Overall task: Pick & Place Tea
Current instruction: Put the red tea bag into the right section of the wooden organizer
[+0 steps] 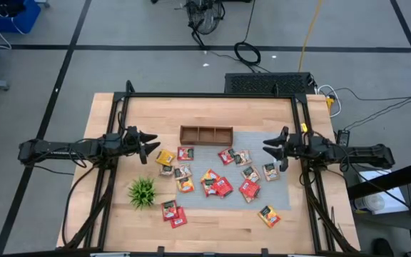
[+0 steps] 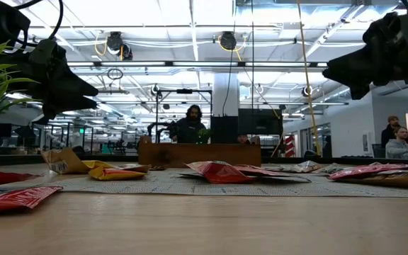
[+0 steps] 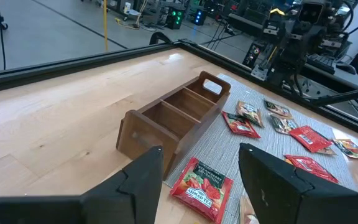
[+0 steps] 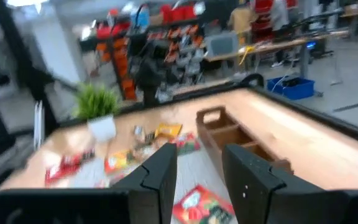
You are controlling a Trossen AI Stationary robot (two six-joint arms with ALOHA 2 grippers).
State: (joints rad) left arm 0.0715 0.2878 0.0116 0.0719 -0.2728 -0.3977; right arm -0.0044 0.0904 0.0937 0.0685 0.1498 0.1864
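- Right now both arms hang above the wooden counter (image 1: 120, 225), one reaching in from each side, neither touching anything.
- The left tool (image 1: 150, 145) hovers near the left end of the wooden tray (image 1: 206, 134), its fingers (image 3: 143, 180) spread with nothing between them.
- The right tool (image 1: 268, 148) hovers over the right part of the grey mat (image 1: 277, 196), fingers (image 4: 160, 171) parted and empty.
- The tea packets (image 1: 223, 186) lie scattered flat, most on the mat just in front of the tray, red, orange and yellow ones mixed together.
- A few packets lie off the mat on bare wood: a yellow one (image 1: 165, 157) beside the left tool, and two red ones (image 1: 174, 213) near the small green plant (image 1: 142, 191).
- The tray's three compartments look empty; no packet lies inside.
- Beyond the counter a person (image 2: 190, 122) sits in the workshop.
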